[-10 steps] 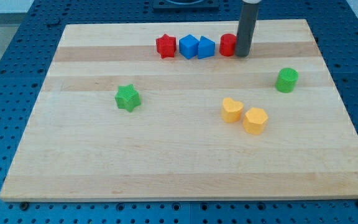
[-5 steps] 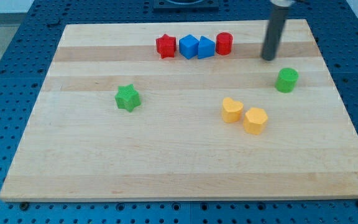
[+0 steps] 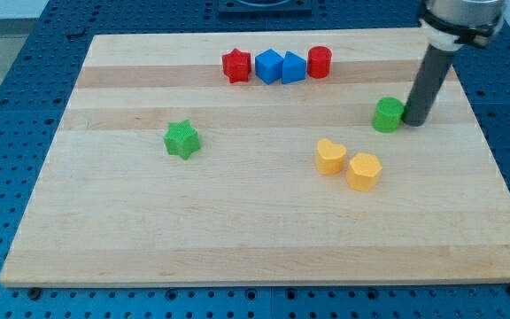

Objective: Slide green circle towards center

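The green circle (image 3: 386, 115) is a short green cylinder at the right of the wooden board (image 3: 237, 230). My tip (image 3: 414, 122) stands right against the circle's right side, touching it. The dark rod rises from there toward the view's top right corner.
A green star (image 3: 182, 139) lies at the left of the board. Along the top stand a red star (image 3: 235, 66), two blue blocks (image 3: 269, 66) (image 3: 293, 68) and a red cylinder (image 3: 320, 62). A yellow heart (image 3: 330, 157) and a yellow hexagon (image 3: 364, 171) sit below the green circle.
My tip has moved from beside the red cylinder to the right and down, round to the green circle's right side. The green circle has slid a little to the left.
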You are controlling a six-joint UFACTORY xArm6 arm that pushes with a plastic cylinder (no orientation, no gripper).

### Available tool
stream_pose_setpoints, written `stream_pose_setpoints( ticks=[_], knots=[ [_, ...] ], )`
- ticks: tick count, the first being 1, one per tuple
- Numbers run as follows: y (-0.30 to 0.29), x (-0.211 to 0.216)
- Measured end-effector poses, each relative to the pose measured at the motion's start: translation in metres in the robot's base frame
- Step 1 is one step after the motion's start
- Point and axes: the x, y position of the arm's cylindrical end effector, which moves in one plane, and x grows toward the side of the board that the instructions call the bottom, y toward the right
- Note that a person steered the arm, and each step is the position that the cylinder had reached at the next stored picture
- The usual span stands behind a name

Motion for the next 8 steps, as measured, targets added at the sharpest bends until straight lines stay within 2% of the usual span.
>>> stream_pose_setpoints(
  ticks=[3, 8],
  knots=[
    [-0.061, 0.003],
    [-0.026, -0.031]
  ],
)
